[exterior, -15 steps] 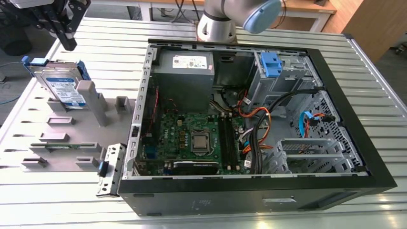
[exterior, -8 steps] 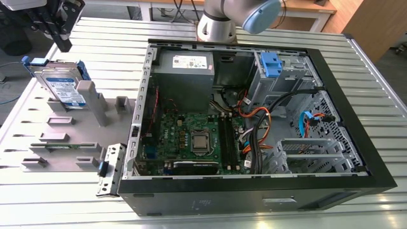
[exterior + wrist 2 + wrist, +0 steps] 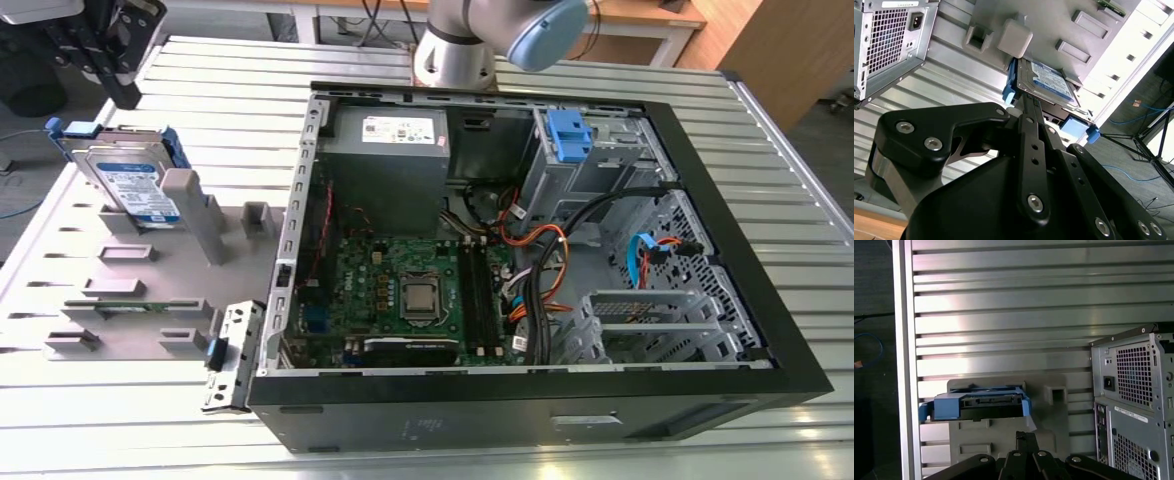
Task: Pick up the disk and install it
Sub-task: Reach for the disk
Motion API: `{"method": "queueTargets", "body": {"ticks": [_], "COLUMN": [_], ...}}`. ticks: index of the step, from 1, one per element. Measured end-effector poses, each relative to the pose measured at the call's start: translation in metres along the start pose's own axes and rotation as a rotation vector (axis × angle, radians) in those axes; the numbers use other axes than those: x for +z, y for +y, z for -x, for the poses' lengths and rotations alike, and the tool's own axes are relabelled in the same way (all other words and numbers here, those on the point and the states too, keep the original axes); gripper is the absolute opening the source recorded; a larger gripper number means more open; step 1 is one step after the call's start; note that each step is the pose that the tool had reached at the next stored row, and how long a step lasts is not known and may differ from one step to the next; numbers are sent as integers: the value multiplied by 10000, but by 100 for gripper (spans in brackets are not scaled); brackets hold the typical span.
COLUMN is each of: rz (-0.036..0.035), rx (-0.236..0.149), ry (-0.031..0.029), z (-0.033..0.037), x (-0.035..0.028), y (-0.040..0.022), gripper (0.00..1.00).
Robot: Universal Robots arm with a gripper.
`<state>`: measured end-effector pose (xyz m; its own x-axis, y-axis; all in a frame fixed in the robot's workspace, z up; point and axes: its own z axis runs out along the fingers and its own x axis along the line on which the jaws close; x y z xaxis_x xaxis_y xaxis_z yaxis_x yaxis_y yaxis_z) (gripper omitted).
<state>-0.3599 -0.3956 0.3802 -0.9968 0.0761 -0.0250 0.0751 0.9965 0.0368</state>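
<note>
One black two-finger gripper [image 3: 124, 98] hangs at ten o'clock in the exterior view. Its fingers are drawn together with nothing between them, and it sits just above the disk and apart from it. The flat silver metal disk [image 3: 127, 180], with a blue-and-white label and blue plastic side rails, stands on edge and leans a little in a slot of the pale grey plastic fixture plate [image 3: 80, 270] at nine o'clock. Both wrist views show the closed gripper [image 3: 1026, 102] [image 3: 1026, 436] pointing at the disk [image 3: 1046, 82] [image 3: 979, 405] in that fixture.

Further right, the open black computer case [image 3: 534, 385] lies on the ribbed aluminium table [image 3: 787, 200]. Inside the case are:

- a grey power-supply box [image 3: 387, 135] at eleven o'clock
- a green motherboard [image 3: 414, 290] at six o'clock
- a blue plastic bracket [image 3: 567, 135] at one o'clock

The silver arm [image 3: 507, 40] rises at twelve o'clock.
</note>
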Motion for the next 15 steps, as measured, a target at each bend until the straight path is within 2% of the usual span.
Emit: {"method": "queueTargets", "body": {"ticks": [8,15], "rz": [1,-1], "rx": [0,-1], "ry": [-1,1], "z": [-88,-150], "x": [25,62], "y": [3,30], "gripper": [11,11]}}
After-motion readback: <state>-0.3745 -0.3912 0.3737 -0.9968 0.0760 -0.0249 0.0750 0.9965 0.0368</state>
